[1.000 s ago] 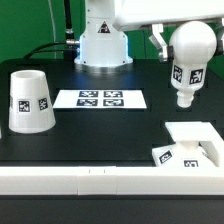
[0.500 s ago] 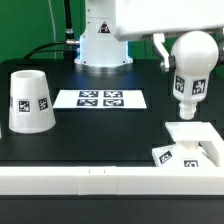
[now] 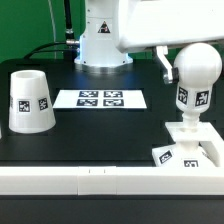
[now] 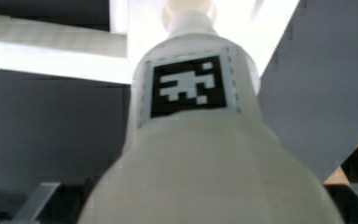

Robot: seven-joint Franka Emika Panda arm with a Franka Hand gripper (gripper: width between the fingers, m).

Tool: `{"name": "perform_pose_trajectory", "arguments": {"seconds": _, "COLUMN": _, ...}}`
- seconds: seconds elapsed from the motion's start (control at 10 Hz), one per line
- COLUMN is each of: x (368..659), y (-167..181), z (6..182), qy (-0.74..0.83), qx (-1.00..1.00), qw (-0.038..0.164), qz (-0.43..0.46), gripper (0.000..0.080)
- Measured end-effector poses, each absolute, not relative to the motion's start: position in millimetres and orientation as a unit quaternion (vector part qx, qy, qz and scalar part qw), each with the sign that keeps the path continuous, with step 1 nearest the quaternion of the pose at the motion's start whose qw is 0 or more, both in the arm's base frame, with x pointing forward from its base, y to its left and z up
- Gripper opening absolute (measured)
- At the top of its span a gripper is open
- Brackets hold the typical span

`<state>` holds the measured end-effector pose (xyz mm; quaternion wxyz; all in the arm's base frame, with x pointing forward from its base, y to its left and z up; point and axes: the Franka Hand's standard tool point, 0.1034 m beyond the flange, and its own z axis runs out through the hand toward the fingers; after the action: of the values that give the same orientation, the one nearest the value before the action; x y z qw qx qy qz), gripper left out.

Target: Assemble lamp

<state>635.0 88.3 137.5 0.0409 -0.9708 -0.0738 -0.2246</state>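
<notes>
1. White bulb (image 3: 197, 85) stands upright, stem touching the base (image 3: 210, 140) at the exterior view's right. The gripper (image 3: 190, 58) has its jaws clenched on the bulb's head, and the shade (image 3: 28, 100) sits well apart — unfitted.
2. Wrist view: the bulb's (image 4: 185, 150) tagged neck fills it — seating unconfirmed.

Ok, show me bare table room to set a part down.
Widest bare patch: black table between the flat white marker board and the white front rail. A narrower strip lies between that board and the small square white base. Crowded at the exterior view's right: round-headed white bulb upright at the base.
</notes>
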Motion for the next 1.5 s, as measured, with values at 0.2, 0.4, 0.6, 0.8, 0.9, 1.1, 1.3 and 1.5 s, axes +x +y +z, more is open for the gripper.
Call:
{"name": "perform_pose_trajectory", "arguments": {"seconds": 0.2, "x": 633, "y": 89, "z": 131.4, "qy": -0.074, "qx": -0.972, "qw": 0.041, "qz": -0.22, "gripper": 0.0577}}
{"name": "perform_pose_trajectory", "arguments": {"seconds": 0.4, "x": 631, "y": 88, "z": 127.7, "qy": -0.074, "qx": -0.972, "qw": 0.041, "qz": -0.217, "gripper": 0.0577}}
{"name": "perform_pose_trajectory", "arguments": {"seconds": 0.6, "x": 630, "y": 89, "z": 123.3, "qy": -0.074, "qx": -0.973, "qw": 0.041, "qz": -0.214, "gripper": 0.0577}}
{"name": "perform_pose_trajectory", "arguments": {"seconds": 0.8, "x": 627, "y": 89, "z": 116.8, "qy": -0.074, "qx": -0.974, "qw": 0.042, "qz": -0.21, "gripper": 0.0577}}
{"name": "perform_pose_trajectory", "arguments": {"seconds": 0.9, "x": 628, "y": 89, "z": 116.3, "qy": -0.074, "qx": -0.973, "qw": 0.041, "qz": -0.215, "gripper": 0.0577}}
{"name": "perform_pose_trajectory", "arguments": {"seconds": 1.1, "x": 628, "y": 89, "z": 112.9, "qy": -0.074, "qx": -0.971, "qw": 0.04, "qz": -0.223, "gripper": 0.0577}}
{"name": "perform_pose_trajectory", "arguments": {"seconds": 1.3, "x": 628, "y": 89, "z": 112.9, "qy": -0.074, "qx": -0.971, "qw": 0.04, "qz": -0.225, "gripper": 0.0577}}
{"name": "perform_pose_trajectory", "arguments": {"seconds": 1.5, "x": 628, "y": 89, "z": 112.8, "qy": -0.074, "qx": -0.971, "qw": 0.04, "qz": -0.225, "gripper": 0.0671}}
